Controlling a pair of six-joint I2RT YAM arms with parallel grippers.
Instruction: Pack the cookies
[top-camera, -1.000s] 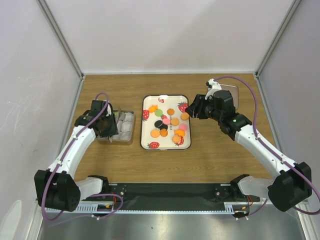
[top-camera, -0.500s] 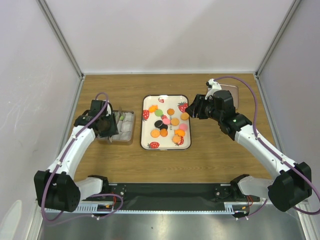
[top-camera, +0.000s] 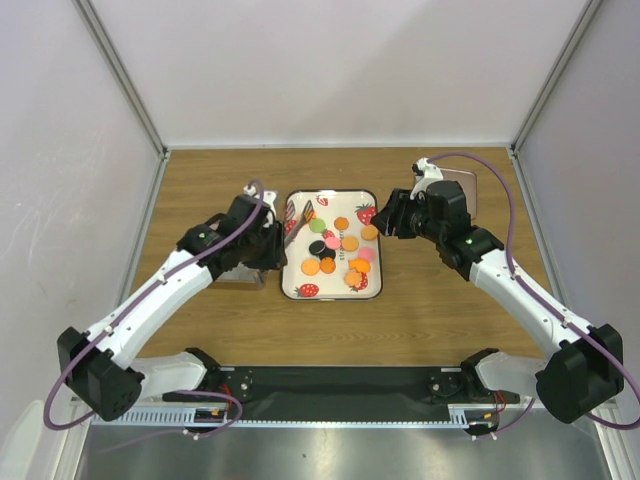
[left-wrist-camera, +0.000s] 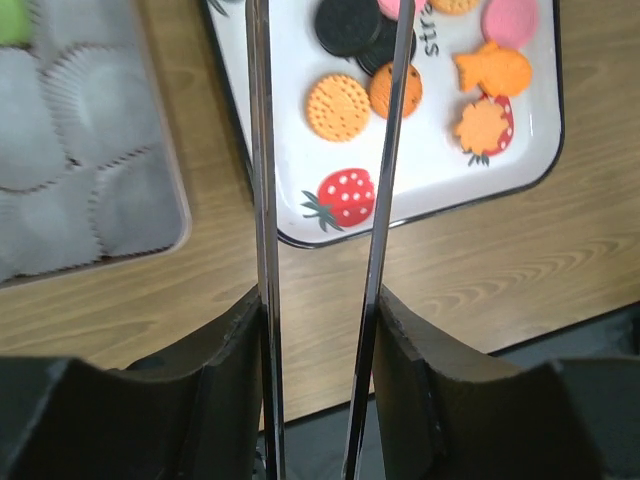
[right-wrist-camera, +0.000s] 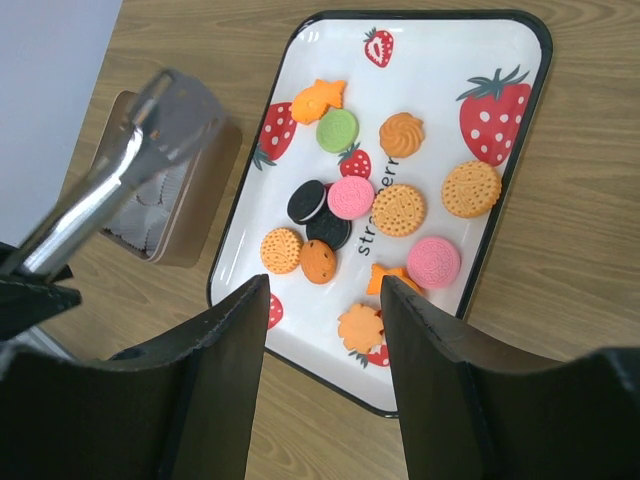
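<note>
**Overhead view**
- Wooden table (top-camera: 420, 310), walled by pale panels.
- White rectangular tray with black rim and strawberry prints (top-camera: 294, 262), at the table's middle.
- The cookies (top-camera: 350, 243): small flat pieces in orange, pink, green and black, lying loose on the tray, mostly in its middle and right part.
- Left gripper (top-camera: 277, 240): at the tray's left edge, clamped on a pair of steel tongs (top-camera: 303, 213) whose tips reach over the tray's upper left corner.
- Brown box lined with white paper cups (top-camera: 238, 277): left of the tray, mostly hidden under the left arm.
- Right gripper (top-camera: 382, 222): by the tray's upper right edge, pointing at it.

**Left wrist view**
- Left gripper (left-wrist-camera: 318, 305): its jaws press the two thin blades of the steel tongs (left-wrist-camera: 262, 150) from both sides; the blades stand narrowly apart and hold nothing.
- The cookies (left-wrist-camera: 337, 107): round orange ones, a black sandwich one, a pink one, and fish- and flower-shaped orange ones, all on the tray (left-wrist-camera: 440, 175).
- The box (left-wrist-camera: 60, 160): just left of the tray; a green round piece shows at its far corner.

**Right wrist view**
- Right gripper (right-wrist-camera: 325, 290): jaws half open, nothing between them, above the tray's near edge.
- The cookies (right-wrist-camera: 399, 209): all on the tray (right-wrist-camera: 440, 60).
- The tongs (right-wrist-camera: 120, 180): blurred, at left over the box (right-wrist-camera: 205, 215).
</note>
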